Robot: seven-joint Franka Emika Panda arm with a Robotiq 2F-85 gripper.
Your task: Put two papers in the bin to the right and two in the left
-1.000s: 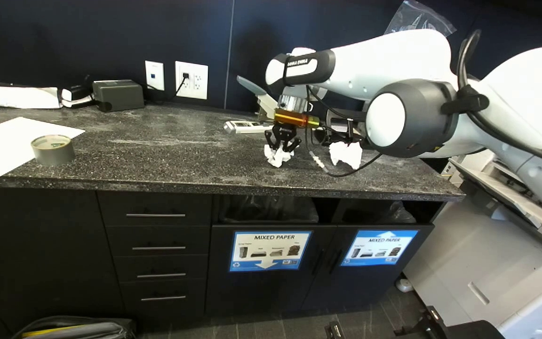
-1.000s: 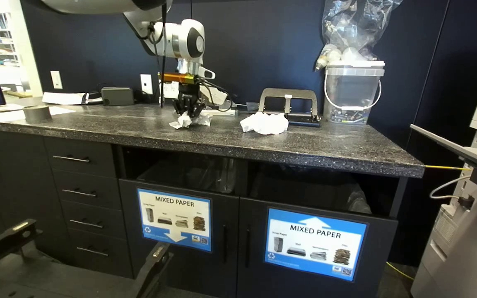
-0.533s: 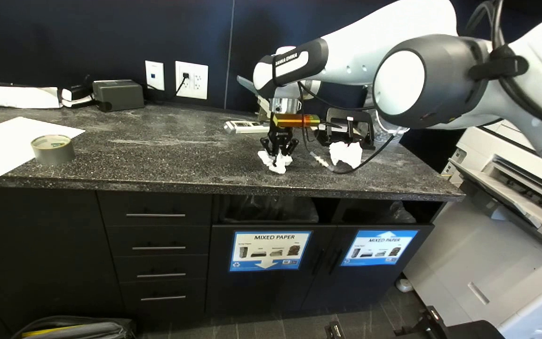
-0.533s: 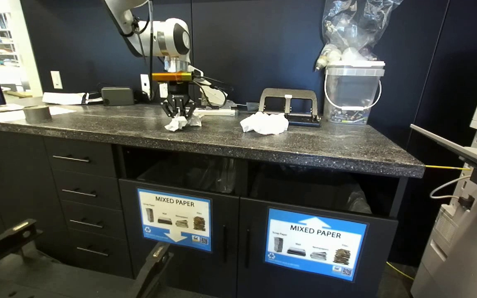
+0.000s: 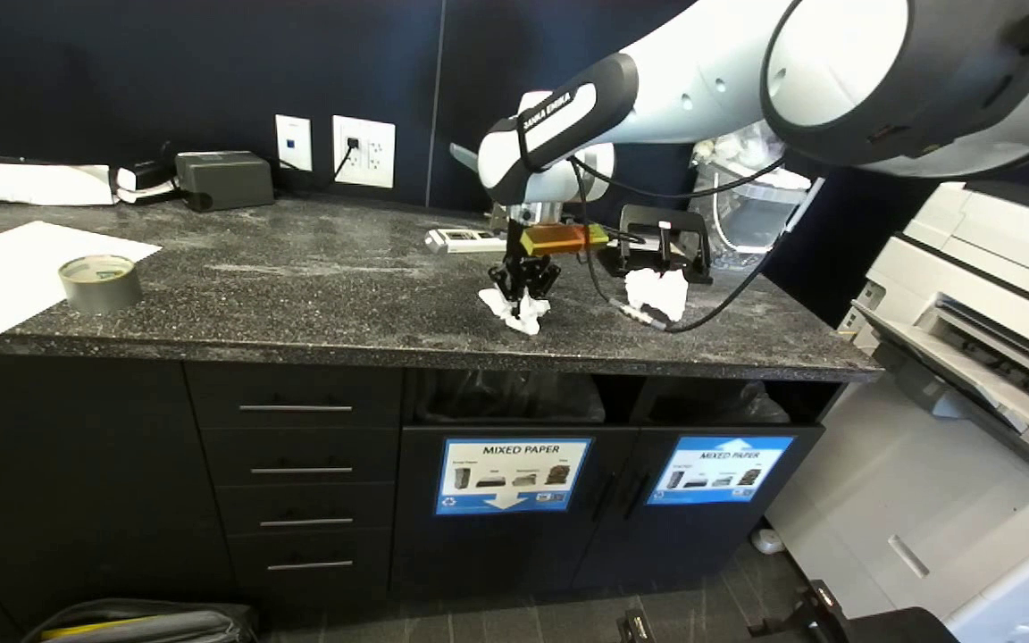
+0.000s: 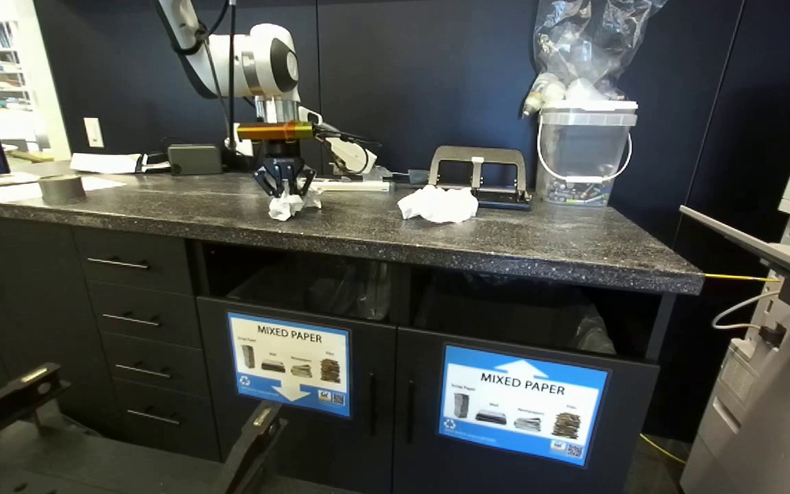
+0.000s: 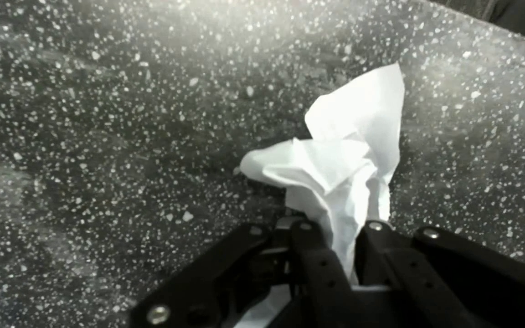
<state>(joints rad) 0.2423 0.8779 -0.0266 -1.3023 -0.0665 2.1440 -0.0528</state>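
Note:
My gripper (image 5: 525,284) is shut on a crumpled white paper (image 5: 519,313) low over the dark speckled counter. In the wrist view, the held paper (image 7: 344,168) is pinched between both black fingers (image 7: 310,255) and fans out beyond their tips. Whether it touches the counter I cannot tell. A second paper (image 6: 438,204) lies on the counter to the right, apart from the gripper. Below the counter, the bin to the right (image 6: 505,477) carries the mostly blue sign. The left bin (image 6: 333,439) has the pale sign. Both slots are open and dark inside, showing clear liners.
Behind the second paper stand a black hole punch (image 6: 479,175) and a clear bucket (image 6: 587,154). A tape roll (image 5: 101,284) rests by a flat white sheet (image 5: 14,259). The arm's cable (image 5: 702,326) hangs near the second paper. The counter's front edge (image 5: 523,362) overhangs the slots.
My gripper, shut on the paper throughout, has moved left and a little toward the counter's front edge, carrying the paper along. The second paper has stayed in place.

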